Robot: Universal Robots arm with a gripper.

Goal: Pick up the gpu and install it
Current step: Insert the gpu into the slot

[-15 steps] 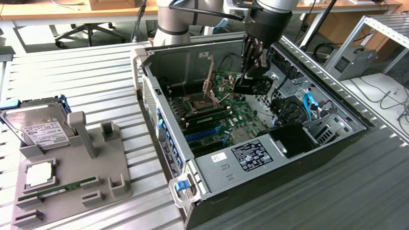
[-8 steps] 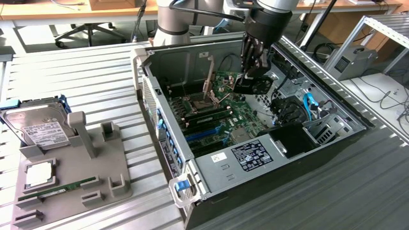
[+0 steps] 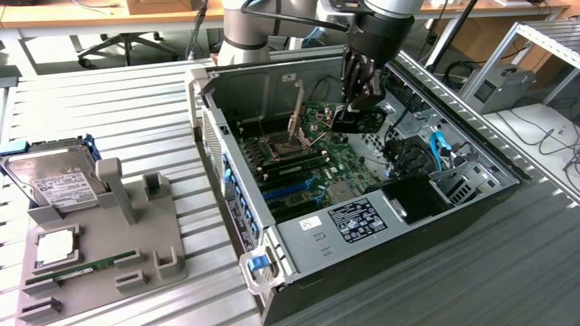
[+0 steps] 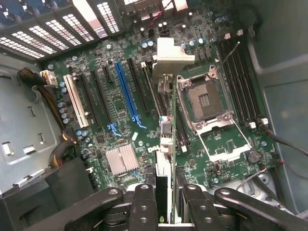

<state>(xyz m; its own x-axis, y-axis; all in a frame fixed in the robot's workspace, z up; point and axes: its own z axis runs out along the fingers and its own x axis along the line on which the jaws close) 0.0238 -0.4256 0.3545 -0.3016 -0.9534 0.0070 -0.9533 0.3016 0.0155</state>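
My claw (image 3: 356, 102) is clamped on the gpu (image 3: 354, 121). I hold it on edge inside the open case (image 3: 272, 231), over the motherboard (image 4: 120, 125), with free room on both sides. Near its lower edge I count one blue slot (image 4: 126, 91), one white slot (image 4: 75, 101) and one processor socket (image 4: 206, 100).

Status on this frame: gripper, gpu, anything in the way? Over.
Arm's gripper shut on gpu, inside the open case. Card edge-on above motherboard, not yet seated. Expansion slots look bare; no obstruction seen.
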